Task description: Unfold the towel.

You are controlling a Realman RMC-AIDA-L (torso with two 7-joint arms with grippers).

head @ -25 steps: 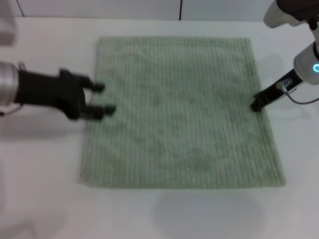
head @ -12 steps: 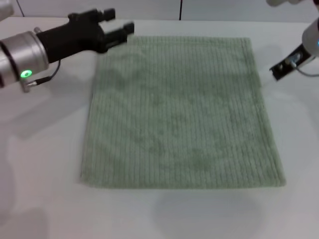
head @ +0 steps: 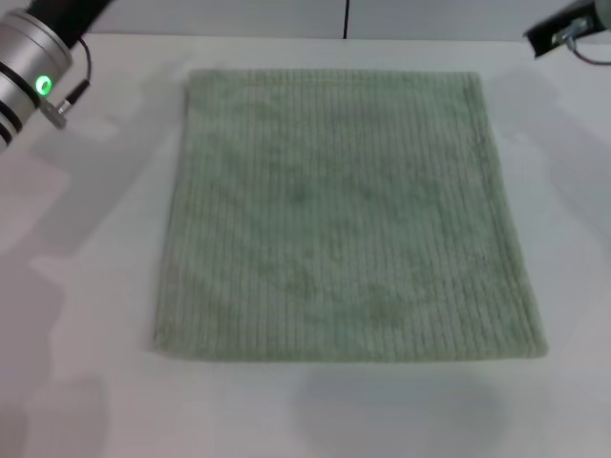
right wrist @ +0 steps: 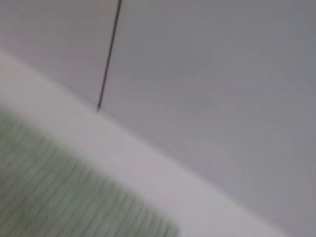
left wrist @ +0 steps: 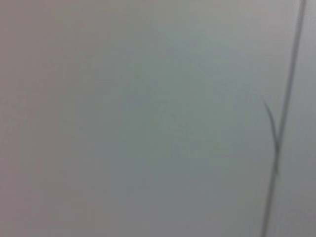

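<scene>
The towel (head: 348,215) lies spread flat on the table (head: 86,286); left arm (head: 33,62) beyond its far-left corner, right end effector (head: 563,29) beyond its far-right corner, their spread impossible to tell

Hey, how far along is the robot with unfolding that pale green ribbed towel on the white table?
It looks done. The pale sage-green ribbed terry towel lies spread flat as one roughly square sheet on the white table, with all four hemmed edges showing and no folded-over flap. Nothing is in hand: the left arm is up at the far left corner, the right arm at the far right, both off the cloth. Nothing visible remains.
</scene>
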